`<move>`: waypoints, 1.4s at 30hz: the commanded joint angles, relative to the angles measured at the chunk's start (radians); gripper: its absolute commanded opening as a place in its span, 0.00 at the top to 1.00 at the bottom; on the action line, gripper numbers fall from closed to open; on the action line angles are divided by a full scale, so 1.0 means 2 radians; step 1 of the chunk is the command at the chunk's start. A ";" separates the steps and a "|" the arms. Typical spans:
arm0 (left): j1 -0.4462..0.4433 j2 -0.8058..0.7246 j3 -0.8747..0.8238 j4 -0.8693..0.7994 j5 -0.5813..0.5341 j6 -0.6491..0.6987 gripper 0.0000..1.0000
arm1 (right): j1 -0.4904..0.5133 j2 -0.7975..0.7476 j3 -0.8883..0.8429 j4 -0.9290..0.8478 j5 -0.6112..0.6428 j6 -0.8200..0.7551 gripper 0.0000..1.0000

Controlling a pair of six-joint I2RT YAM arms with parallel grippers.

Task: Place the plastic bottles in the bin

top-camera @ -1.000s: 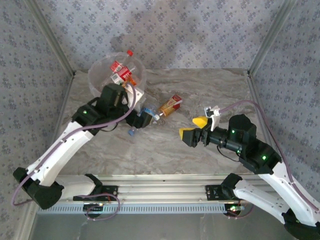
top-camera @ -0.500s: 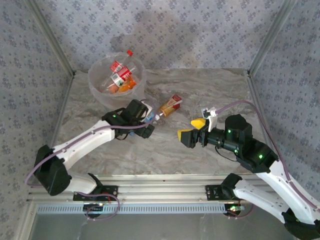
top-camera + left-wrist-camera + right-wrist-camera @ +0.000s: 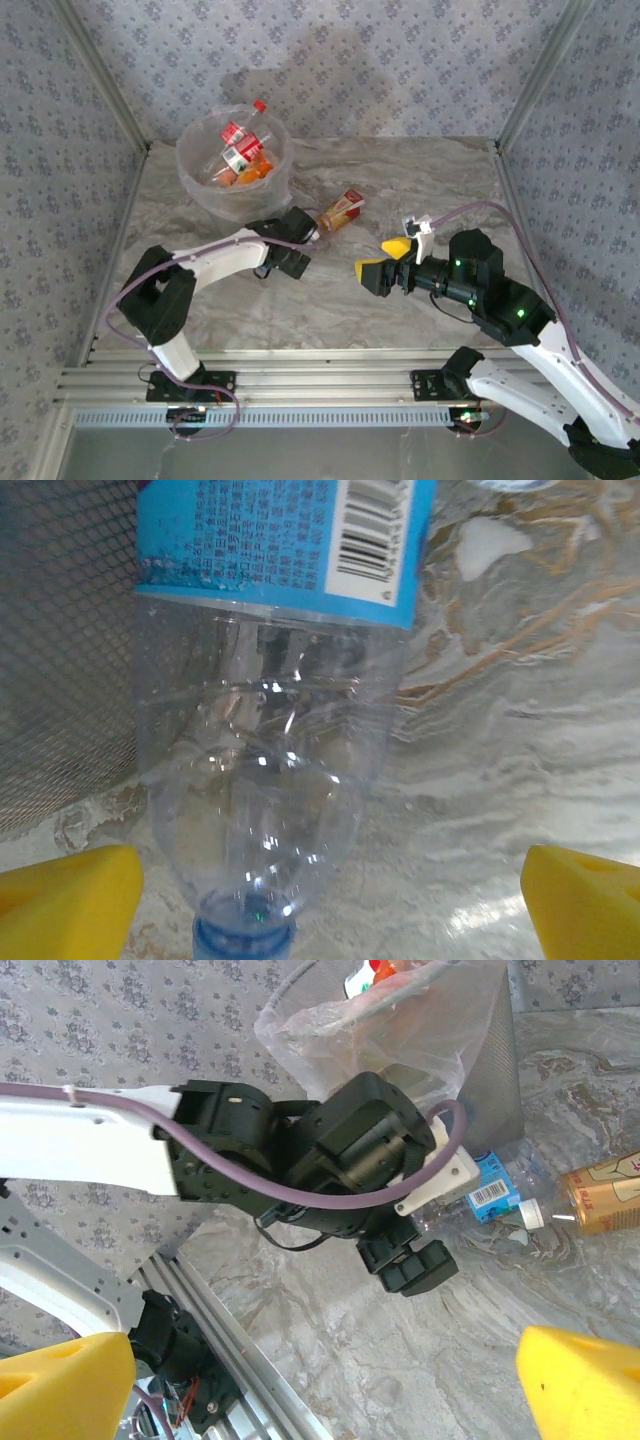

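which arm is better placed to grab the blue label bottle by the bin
Left. The left claw sits open around the bottle's cap end, beside the bin. The right claw hangs open over mid-table, well away from it.

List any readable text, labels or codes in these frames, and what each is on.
No words or numbers can be read.
The blue label on the clear bottle: a barcode and fine white print, too blurred to read.
The orange bottle: label print too small to read.
The red-labelled bottles in the bin: print too small to read.
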 commanded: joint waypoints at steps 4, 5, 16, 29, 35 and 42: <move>0.025 0.033 0.040 0.022 -0.021 0.013 0.03 | 0.005 -0.011 -0.006 0.004 0.004 0.007 0.00; 0.026 0.037 0.042 0.025 -0.020 0.015 0.03 | 0.005 -0.012 -0.007 0.005 0.005 0.007 0.00; 0.029 0.088 0.077 0.042 0.013 0.025 0.08 | 0.005 -0.010 -0.007 0.000 0.008 0.005 0.00; 0.020 0.071 0.081 0.041 0.026 0.034 0.32 | 0.005 -0.016 -0.013 -0.001 0.011 0.005 0.00; -0.009 0.030 0.087 0.022 0.061 0.040 0.33 | 0.006 -0.017 -0.013 -0.001 0.009 0.005 0.00; -0.022 -0.036 0.109 -0.010 0.148 0.029 0.33 | 0.005 -0.025 -0.003 -0.005 0.003 -0.009 0.00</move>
